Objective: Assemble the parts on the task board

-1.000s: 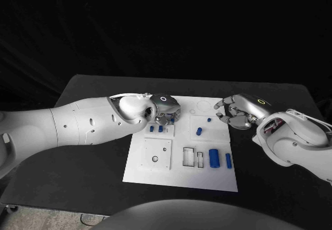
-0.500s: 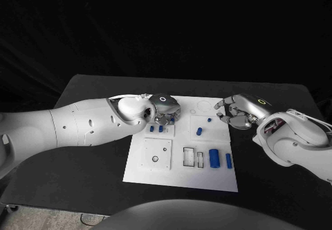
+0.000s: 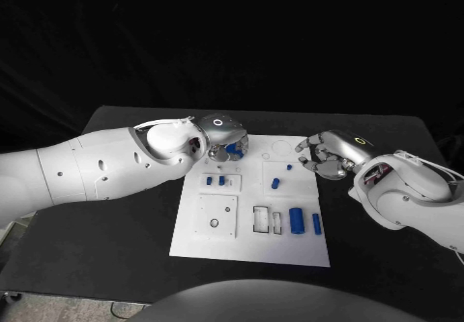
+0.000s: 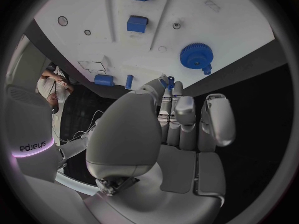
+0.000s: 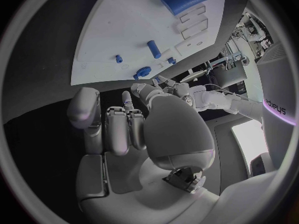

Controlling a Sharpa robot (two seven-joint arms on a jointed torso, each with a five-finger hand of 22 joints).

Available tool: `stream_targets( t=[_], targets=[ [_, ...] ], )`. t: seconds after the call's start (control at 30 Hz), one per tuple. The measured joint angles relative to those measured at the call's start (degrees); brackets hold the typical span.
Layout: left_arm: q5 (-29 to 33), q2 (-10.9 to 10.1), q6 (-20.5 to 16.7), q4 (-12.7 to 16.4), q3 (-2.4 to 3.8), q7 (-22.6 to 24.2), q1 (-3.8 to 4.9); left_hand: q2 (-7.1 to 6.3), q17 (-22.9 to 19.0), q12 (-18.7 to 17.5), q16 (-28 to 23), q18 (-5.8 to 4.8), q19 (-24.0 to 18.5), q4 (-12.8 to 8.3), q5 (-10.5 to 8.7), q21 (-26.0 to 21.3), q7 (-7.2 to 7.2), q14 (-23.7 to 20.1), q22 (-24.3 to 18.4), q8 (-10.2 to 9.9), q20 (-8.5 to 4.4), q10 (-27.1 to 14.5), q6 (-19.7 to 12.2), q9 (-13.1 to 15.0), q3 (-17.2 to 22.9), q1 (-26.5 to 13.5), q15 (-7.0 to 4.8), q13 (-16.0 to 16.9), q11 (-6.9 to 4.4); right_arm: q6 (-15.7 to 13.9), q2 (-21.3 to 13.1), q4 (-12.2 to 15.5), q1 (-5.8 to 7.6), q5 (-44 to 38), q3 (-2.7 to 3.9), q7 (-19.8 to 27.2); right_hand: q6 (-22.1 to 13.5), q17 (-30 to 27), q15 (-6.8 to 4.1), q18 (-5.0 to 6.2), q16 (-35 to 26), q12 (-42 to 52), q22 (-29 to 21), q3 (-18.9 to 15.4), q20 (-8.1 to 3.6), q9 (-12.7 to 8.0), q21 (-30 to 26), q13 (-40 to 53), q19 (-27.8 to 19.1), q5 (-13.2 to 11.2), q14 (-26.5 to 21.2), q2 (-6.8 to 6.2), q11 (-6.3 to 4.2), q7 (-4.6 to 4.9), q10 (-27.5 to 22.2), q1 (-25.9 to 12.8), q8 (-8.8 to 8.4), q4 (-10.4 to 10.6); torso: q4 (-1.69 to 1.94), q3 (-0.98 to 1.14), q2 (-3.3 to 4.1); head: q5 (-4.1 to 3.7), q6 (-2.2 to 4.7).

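Note:
The white task board [image 3: 218, 241] lies mid-table. My left hand [image 3: 224, 137] hovers over its far left corner, above a blue gear [image 3: 236, 153] that lies flat on the board [image 4: 195, 56]. In the left wrist view the thumb and a fingertip pinch a small blue part [image 4: 169, 81]. Two blue blocks [image 3: 216, 180] sit just in front of that hand. A short blue peg [image 3: 277, 183] lies in the board's middle. My right hand [image 3: 328, 155] hangs off the board's far right corner with its fingers curled in and nothing in them.
A thick blue cylinder [image 3: 295, 220] and a slim one [image 3: 316, 223] lie beside two rectangular slots [image 3: 262, 219] on the board's near right. A square plate with holes [image 3: 218, 216] occupies the near left. Black table surrounds the board.
My left hand has lifted and drawn back toward the board's far edge, uncovering the blue gear. The right hand has hardly moved.

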Motion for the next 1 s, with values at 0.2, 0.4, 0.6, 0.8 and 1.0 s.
stream_targets(
  t=[0.2, 0.4, 0.6, 0.8, 1.0],
  targets=[
    [0.3, -1.4, 1.4, 0.9, 0.39, 0.3, 0.75, 0.00, -0.5, 0.0, -0.2, 0.00, 0.0, 0.0, -0.67, -0.2, -0.23, 0.0, 0.0, 0.0, 0.00, 0.1, 0.2, 0.0, 0.0, 0.0, 0.00, 0.0, -0.09, 0.1, 0.1, -0.2, 0.00, 0.2, 0.00, 0.0, 0.0, 0.0, 0.00, 0.00, 0.0, 0.0, 0.0, 0.0, 0.00, 0.0, 0.0, 0.0, 0.0, 0.0, 0.0, 0.00, 0.00, 0.00, 0.0, 0.0, 0.00, 0.0, 0.00, 0.02, -0.04, 0.29, 0.00],
    [0.7, -2.2, 3.8, 1.3, 0.06, 0.7, 0.84, 0.00, -0.8, -0.1, -0.2, 0.00, 0.0, 0.0, -1.03, -0.5, -0.20, 0.0, 0.0, 0.0, 0.00, 0.3, 0.6, 0.0, 0.0, 0.0, 0.00, -0.2, -0.27, 0.2, 0.1, -0.2, -0.08, 0.4, 0.00, 0.0, 0.0, 0.0, 0.00, 0.00, 0.0, 0.0, 0.0, 0.0, 0.00, 0.0, 0.0, 0.0, 0.0, 0.0, 0.0, 0.00, 0.00, 0.00, 0.0, 0.0, 0.00, 0.0, 0.04, -0.07, 0.02, 0.05, 0.00],
    [0.9, -2.9, 5.7, 1.3, -0.39, 0.8, 0.74, 0.00, -0.9, -0.4, -0.4, 0.00, 0.0, 0.2, -1.84, -0.5, -0.20, 0.0, 0.0, 0.0, 0.00, 0.3, 0.6, -0.2, -0.2, 0.0, 0.00, -0.2, -0.27, 0.4, 0.1, -0.2, -0.21, 0.6, 0.00, 0.1, 0.0, 0.0, 0.00, 0.00, 0.0, 0.0, 0.0, 0.2, 0.00, -0.1, -0.2, 0.0, 0.0, 0.0, 0.0, 0.00, 0.00, 0.00, 0.0, 0.0, 0.00, -0.2, 0.05, -0.10, 0.05, 0.15, 0.00],
    [0.3, -3.1, 6.2, 1.1, -0.70, 0.8, 0.04, 0.00, -0.9, -0.5, -0.4, 0.00, 0.0, 0.4, -2.47, -0.5, -0.40, 0.0, 0.0, 0.0, 0.00, 0.5, 0.8, -0.3, -0.4, 0.0, 0.00, -0.2, -0.48, 0.4, 0.1, -0.2, -0.33, 0.7, -0.01, 0.1, 0.0, 0.0, 0.00, 0.00, -0.3, -0.2, 0.0, 0.2, 0.00, -0.1, -0.6, 0.0, 0.0, 0.0, 0.0, 0.00, 0.00, 0.00, 0.0, 0.0, 0.00, -0.2, 0.07, -0.14, 0.08, 0.09, 0.00],
    [-0.8, -3.3, 6.1, 1.0, -0.77, 0.7, -0.43, -0.01, -0.8, -0.5, -0.4, 0.00, 0.0, 0.5, -2.86, -0.5, -0.40, 0.0, 0.0, 0.0, 0.00, 0.5, 0.8, -0.3, -0.5, 0.0, 0.00, -0.3, -0.48, 0.4, 0.1, -0.3, -0.42, 0.8, -0.01, 0.2, 0.0, 0.0, 0.00, 0.00, -0.2, -0.2, 0.0, 0.2, 0.00, -0.1, -0.6, 0.0, 0.0, 0.0, 0.0, 0.00, 0.00, 0.00, 0.0, 0.0, 0.00, -0.2, 0.08, -0.11, 0.08, 0.45, 0.00]
  ],
)
